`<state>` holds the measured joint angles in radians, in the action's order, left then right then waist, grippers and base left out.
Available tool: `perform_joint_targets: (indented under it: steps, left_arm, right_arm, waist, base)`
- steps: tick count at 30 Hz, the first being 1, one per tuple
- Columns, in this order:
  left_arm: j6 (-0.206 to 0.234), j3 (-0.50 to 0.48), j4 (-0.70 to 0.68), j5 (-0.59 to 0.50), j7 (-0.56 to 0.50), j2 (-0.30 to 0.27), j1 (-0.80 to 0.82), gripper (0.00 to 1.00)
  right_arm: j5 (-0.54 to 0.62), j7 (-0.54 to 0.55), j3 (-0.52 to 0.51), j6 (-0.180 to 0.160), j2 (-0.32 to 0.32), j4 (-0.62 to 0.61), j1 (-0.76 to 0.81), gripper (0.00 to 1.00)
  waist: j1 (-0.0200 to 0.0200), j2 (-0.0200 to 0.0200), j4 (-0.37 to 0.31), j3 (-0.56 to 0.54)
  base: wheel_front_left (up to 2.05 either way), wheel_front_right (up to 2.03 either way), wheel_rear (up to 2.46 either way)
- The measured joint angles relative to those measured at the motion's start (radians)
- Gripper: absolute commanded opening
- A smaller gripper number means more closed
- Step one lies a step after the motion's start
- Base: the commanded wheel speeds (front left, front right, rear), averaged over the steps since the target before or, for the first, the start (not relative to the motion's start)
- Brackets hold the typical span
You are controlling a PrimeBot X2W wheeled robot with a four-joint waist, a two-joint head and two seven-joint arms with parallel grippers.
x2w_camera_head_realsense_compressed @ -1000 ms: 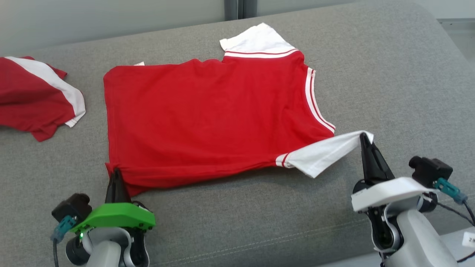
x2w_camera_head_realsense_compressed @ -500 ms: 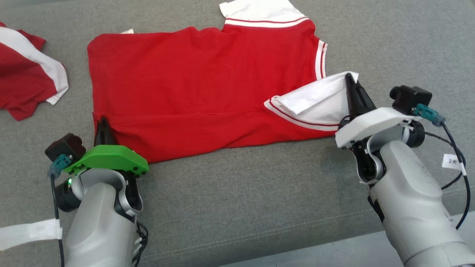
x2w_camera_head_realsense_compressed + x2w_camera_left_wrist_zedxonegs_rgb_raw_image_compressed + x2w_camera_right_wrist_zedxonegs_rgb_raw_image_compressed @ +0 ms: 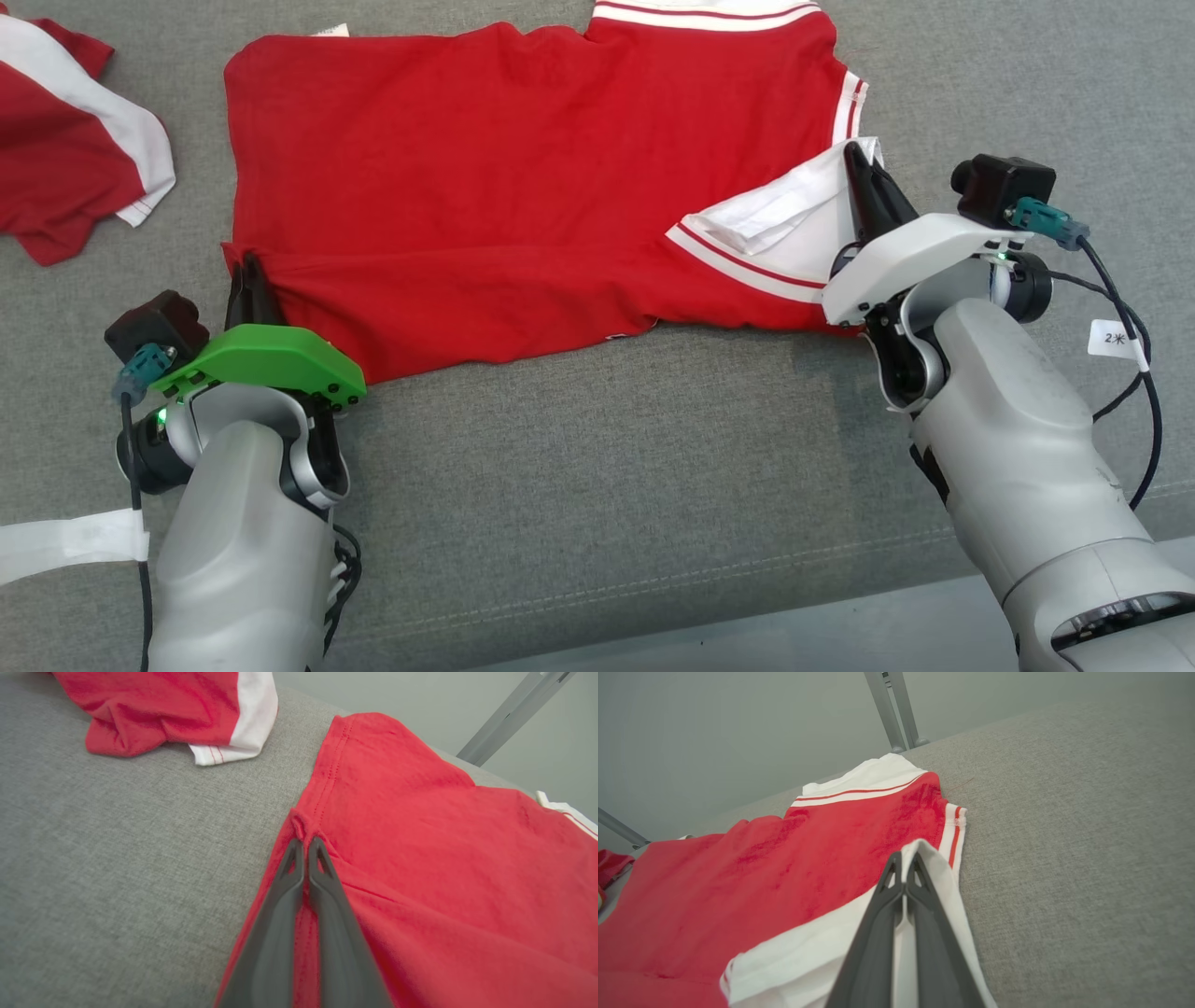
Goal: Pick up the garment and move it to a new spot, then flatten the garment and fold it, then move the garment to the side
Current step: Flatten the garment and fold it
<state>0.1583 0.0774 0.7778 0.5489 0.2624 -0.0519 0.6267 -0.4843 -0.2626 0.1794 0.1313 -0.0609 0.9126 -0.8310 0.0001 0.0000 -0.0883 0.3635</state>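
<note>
A grey upholstered surface [image 3: 607,485] is seen nearest, with a strip of white tape [image 3: 70,546] fixed to the left arm's cable above it. Just beyond, the left gripper [image 3: 248,271] (the one under the green cover) is pressed shut on the near left hem corner of the red garment [image 3: 485,187]. A small pucker of cloth is pinched between its fingertips, and the near edge of the cloth is drawn into a long crease.

To the right, the right gripper [image 3: 854,159] is likewise closed, and the edge of the white sleeve [image 3: 775,219] is gripped between its fingers. That sleeve is held folded inward over the red body, just beside the striped trim [image 3: 851,103] along the garment's right edge.

The garment itself is spread across the middle of the grey surface, mostly flat, with its hem towards the robot's left. At its far edge the other sleeve [image 3: 873,777] is laid out, white with a thin red stripe.

Farther left, a second red and white garment [image 3: 65,177] is left crumpled, apart from the first. Behind the surface, a pale wall [image 3: 714,732] and a metal post [image 3: 896,709] are seen.
</note>
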Motion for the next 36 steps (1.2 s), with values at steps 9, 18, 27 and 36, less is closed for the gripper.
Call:
perform_joint_targets:
  steps: [9,18,27,36]
  left_arm:
    - [-0.017,-0.008,-0.008,-0.016,0.000,0.002,0.001,1.00]
    - [-0.036,-0.016,-0.127,-0.071,0.000,0.000,-0.071,1.00]
    - [-0.045,-0.039,-0.284,-0.120,0.000,-0.032,-0.254,1.00]
    - [-0.050,-0.041,-0.358,-0.026,-0.131,-0.020,-0.394,1.00]
  right_arm:
    - [-0.005,0.000,-0.011,0.000,0.006,-0.093,-0.018,1.00]
    - [0.021,0.000,-0.021,0.000,-0.022,-0.281,0.066,1.00]
    - [0.048,0.000,-0.103,0.000,-0.039,-0.468,0.229,1.00]
    - [0.094,0.000,-0.169,0.000,-0.018,-0.576,0.419,1.00]
  waist:
    - [0.0000,0.0000,0.001,-0.008]
    - [0.0000,0.0000,-0.004,-0.028]
    - [-0.0001,0.0000,-0.008,-0.078]
    - [-0.0001,0.0000,-0.014,-0.135]
  base:
    - [0.00,0.00,0.00]
    - [0.00,0.00,0.00]
    - [0.00,0.00,0.00]
    - [0.00,0.00,0.00]
